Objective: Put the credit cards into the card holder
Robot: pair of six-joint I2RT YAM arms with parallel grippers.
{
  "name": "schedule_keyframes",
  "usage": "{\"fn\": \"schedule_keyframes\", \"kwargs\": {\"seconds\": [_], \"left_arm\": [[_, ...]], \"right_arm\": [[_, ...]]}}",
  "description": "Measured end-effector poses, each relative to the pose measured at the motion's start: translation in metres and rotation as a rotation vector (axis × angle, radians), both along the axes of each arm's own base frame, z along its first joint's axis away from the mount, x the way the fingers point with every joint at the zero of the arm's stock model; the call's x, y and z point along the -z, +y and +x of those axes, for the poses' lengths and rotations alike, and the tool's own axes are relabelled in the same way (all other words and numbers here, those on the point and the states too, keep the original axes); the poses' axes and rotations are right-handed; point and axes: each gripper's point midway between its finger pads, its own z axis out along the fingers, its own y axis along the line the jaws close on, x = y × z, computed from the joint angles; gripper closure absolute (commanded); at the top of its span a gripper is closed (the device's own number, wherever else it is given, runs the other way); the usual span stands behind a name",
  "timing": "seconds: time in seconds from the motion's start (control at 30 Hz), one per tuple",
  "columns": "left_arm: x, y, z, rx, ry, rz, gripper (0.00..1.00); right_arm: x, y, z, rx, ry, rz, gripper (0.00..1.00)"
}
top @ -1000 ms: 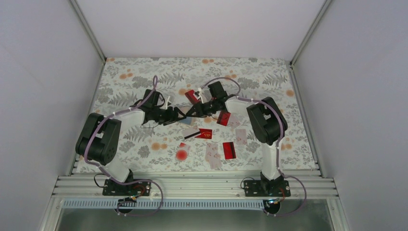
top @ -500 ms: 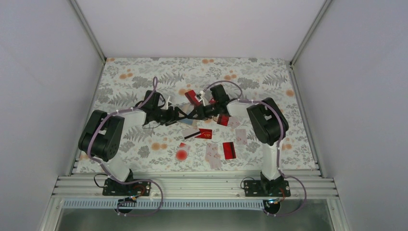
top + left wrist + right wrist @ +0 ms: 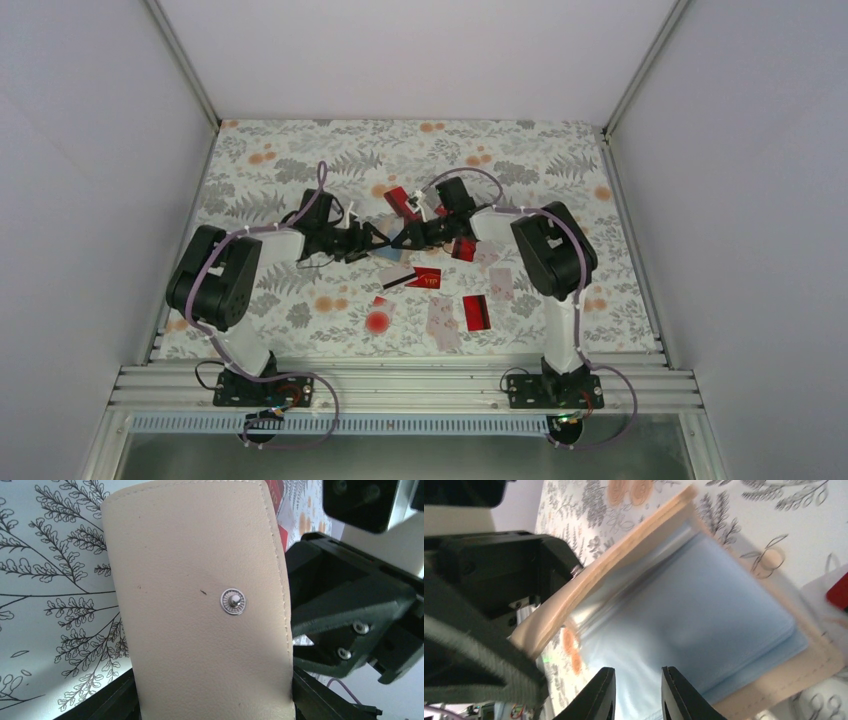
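The card holder point(image 3: 200, 605), tan with a metal snap, fills the left wrist view. My left gripper point(image 3: 210, 705) is shut on its flap, a finger at each edge. In the top view the holder point(image 3: 386, 250) sits mid-table between my left gripper point(image 3: 374, 238) and right gripper point(image 3: 402, 240). The right wrist view shows its light blue lining point(image 3: 704, 620) spread open. My right gripper point(image 3: 638, 690) is just over the lining, its fingers a little apart with nothing between them. Credit cards lie around: red ones point(image 3: 428, 277) point(image 3: 476, 312) point(image 3: 400, 200), a white black-striped one point(image 3: 398, 277) and pale ones point(image 3: 441, 322).
A round red blot point(image 3: 377, 321) marks the floral tablecloth point(image 3: 280, 170) near the front. The two wrists nearly touch over the holder. White walls enclose the table on three sides, and the metal rail point(image 3: 400, 385) with the arm bases runs along the near edge.
The left arm's elbow has shifted slightly right and the right wrist has dipped a little toward the holder. The left grip on the flap is unchanged.
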Motion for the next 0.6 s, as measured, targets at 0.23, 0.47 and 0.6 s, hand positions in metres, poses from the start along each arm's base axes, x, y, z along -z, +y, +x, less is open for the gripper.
{"fn": "schedule_keyframes", "kwargs": {"seconds": [0.23,0.47,0.6], "left_arm": [[0.004,0.001,-0.005,-0.004,0.024,-0.002,0.26],[0.0,0.006,-0.009,-0.027,0.039,0.022,0.13],[-0.019,0.017,-0.007,-0.072,-0.004,0.142,0.12]], "right_arm": [[0.025,-0.002,0.006,-0.002,0.005,-0.062,0.78],[0.027,-0.002,0.006,-0.022,-0.026,-0.064,0.78],[0.027,-0.003,0.006,-0.026,-0.036,-0.068,0.78]]}}
